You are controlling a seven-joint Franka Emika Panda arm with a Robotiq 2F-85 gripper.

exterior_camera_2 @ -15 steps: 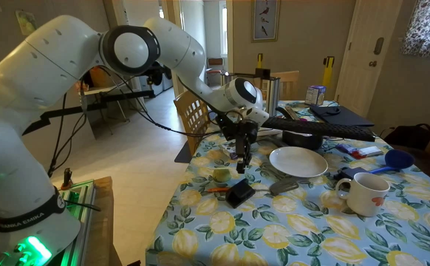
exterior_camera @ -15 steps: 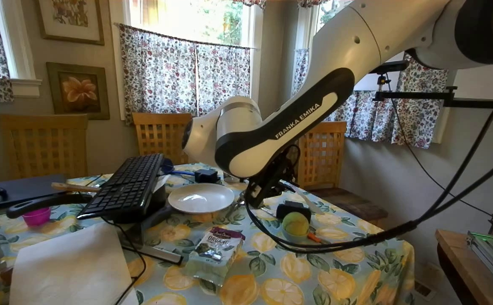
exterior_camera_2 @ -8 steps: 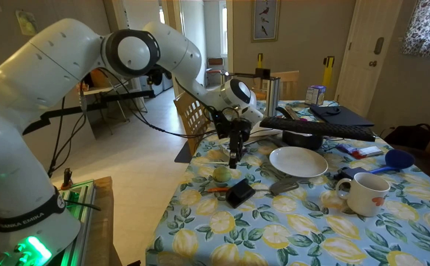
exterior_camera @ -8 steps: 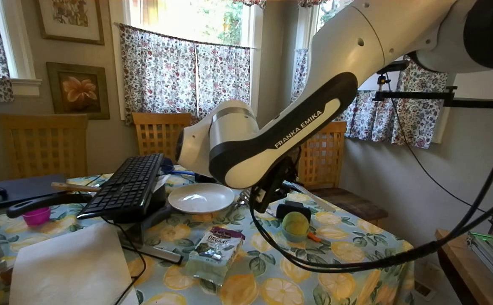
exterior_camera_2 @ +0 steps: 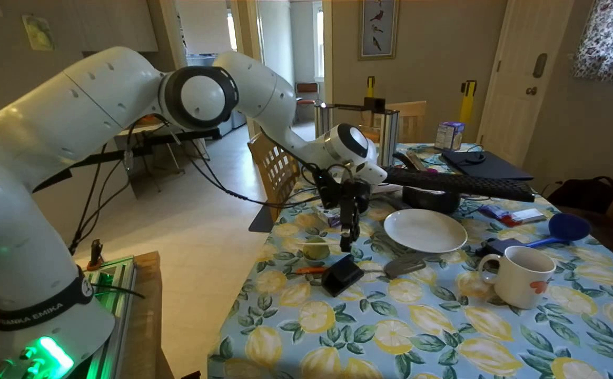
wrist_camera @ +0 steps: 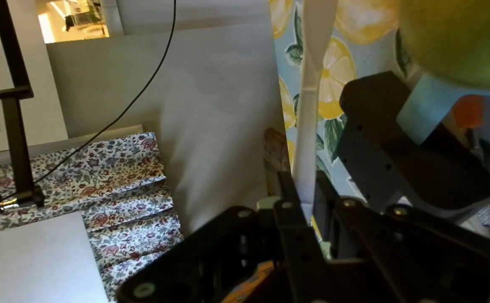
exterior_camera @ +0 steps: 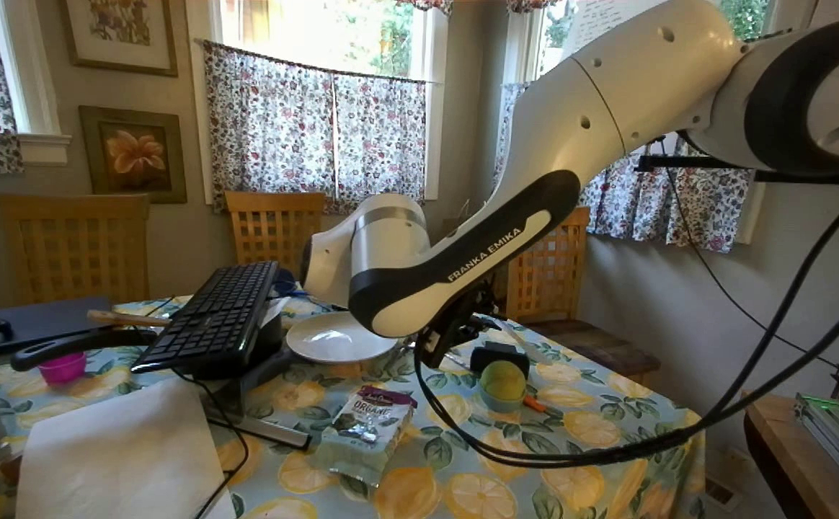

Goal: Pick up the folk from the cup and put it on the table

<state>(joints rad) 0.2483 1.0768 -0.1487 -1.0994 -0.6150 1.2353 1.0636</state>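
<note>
My gripper [wrist_camera: 304, 181] is shut on a long, pale, flat utensil [wrist_camera: 310, 92], which I take as the folk; its far end runs out of the wrist view and no tines show. In an exterior view the gripper [exterior_camera_2: 347, 245] hangs above the table [exterior_camera_2: 391, 347], and the utensil [exterior_camera_2: 312, 243] is a thin pale line level with the cloth, pointing toward the robot's base. The cup [exterior_camera_2: 520, 276], a white mug with a red heart, stands well apart from the gripper in an exterior view. Nothing is seen sticking out of it.
Close below the gripper are a green ball [exterior_camera_2: 316, 248] in a small teal bowl [exterior_camera: 499, 402], a black holder [exterior_camera_2: 342, 275] and an orange-handled spatula [exterior_camera_2: 404, 266]. A white plate [exterior_camera_2: 425, 230] lies beside them. A keyboard [exterior_camera: 210, 317] and a snack bag [exterior_camera: 369, 432] are farther off.
The arm has sunk, with its elbow lower. The gripper shifted toward the robot's base, then came back and ended slightly lower, still holding the pale utensil. Objects on the table stayed put.
</note>
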